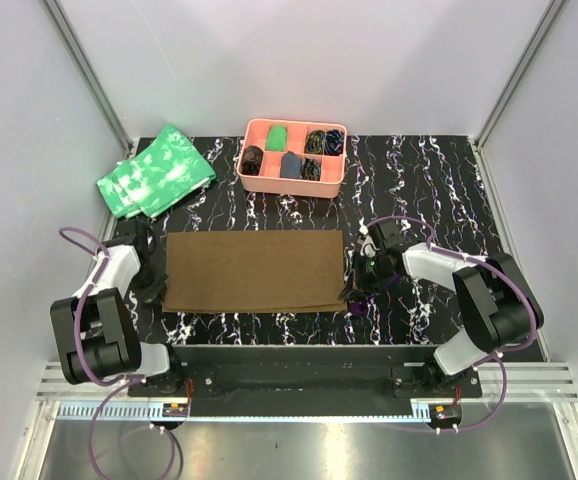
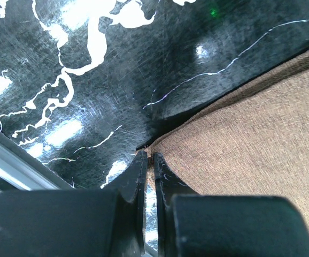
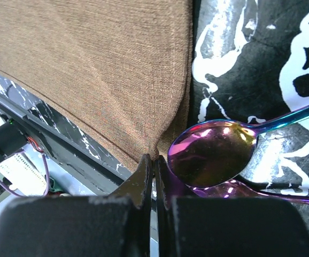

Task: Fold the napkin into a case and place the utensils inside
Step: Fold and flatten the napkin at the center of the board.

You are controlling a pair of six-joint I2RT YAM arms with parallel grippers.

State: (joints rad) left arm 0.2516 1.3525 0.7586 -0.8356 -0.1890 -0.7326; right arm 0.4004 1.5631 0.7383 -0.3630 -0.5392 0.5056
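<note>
The brown napkin (image 1: 254, 270) lies flat on the black marbled table as a wide rectangle, with a second layer showing along its near edge. My left gripper (image 1: 152, 286) is at its near left corner, and the left wrist view shows that gripper (image 2: 149, 156) shut on the corner of the cloth (image 2: 250, 134). My right gripper (image 1: 355, 290) is at the near right corner, and there too the gripper (image 3: 155, 158) is shut on a pinch of napkin (image 3: 90, 69). The utensils (image 3: 210, 152), shiny purple spoon bowls with blue-teal stems, lie on the table right beside the right fingers.
A pink compartment tray (image 1: 291, 187) holding small items stands at the back centre. Green white-mottled cloths (image 1: 159, 170) lie at the back left. The table's near edge (image 3: 63, 144) runs just below the napkin.
</note>
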